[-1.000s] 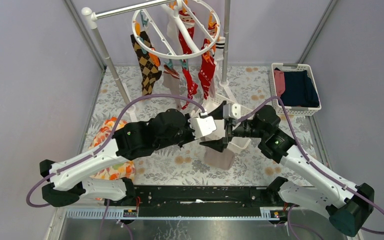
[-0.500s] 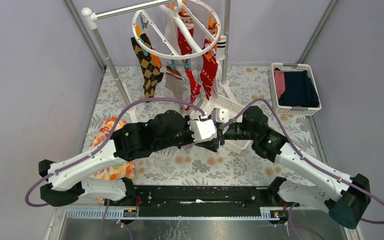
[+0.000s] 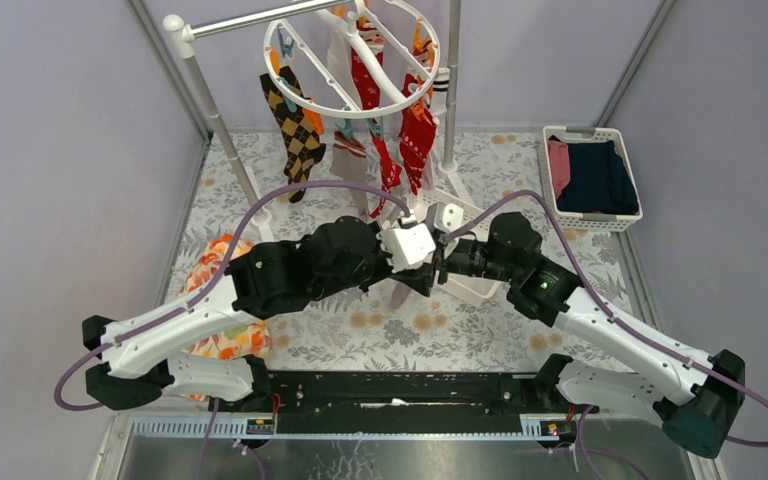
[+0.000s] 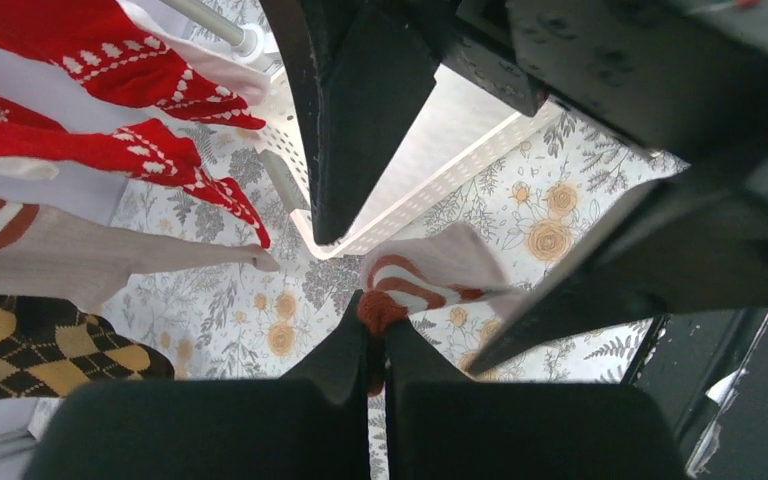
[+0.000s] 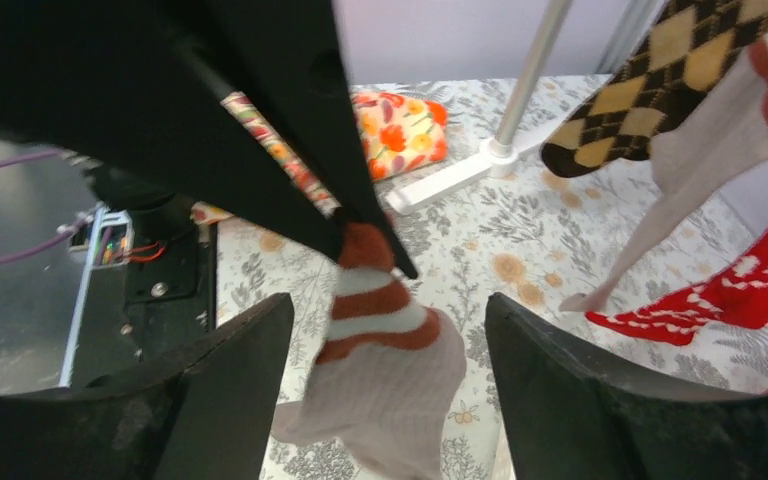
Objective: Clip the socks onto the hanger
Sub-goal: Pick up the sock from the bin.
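Right over the middle of the table (image 3: 520, 335) the two arms meet nose to nose. The left gripper (image 4: 375, 322) is clenched on the very top edge of the striped-cuff sock (image 5: 390, 365), which dangles from that pinch above the floral cover, toe down, just beside the white basket (image 4: 440, 170). The right gripper (image 5: 388, 325) stands released, one finger either side of the striped band, touching nothing as far as I can see.

So this looks like the handover grip, and it wants care. The right fingers should close on the orange-and-white band just below the left's pinch, not on the left fingertips themselves, which sit very close. Squarely across the cuff would be best, so both layers are caught and a lip of fabric stands proud for a clip to bite. Only once that hold is firm should the left let go; a soft sock will slump if both slacken together.

Then there is the trip to make. The hanger (image 3: 355, 115) hangs at the far edge of the table, just behind the arms, already carrying an argyle sock (image 3: 295, 130) and red Christmas socks (image 3: 415, 135) from its clips (image 3: 286, 42). Which clip is free I cannot make out from here. The cuff should go up leading, clear of those hanging toes, or it may snag and swing the ring.
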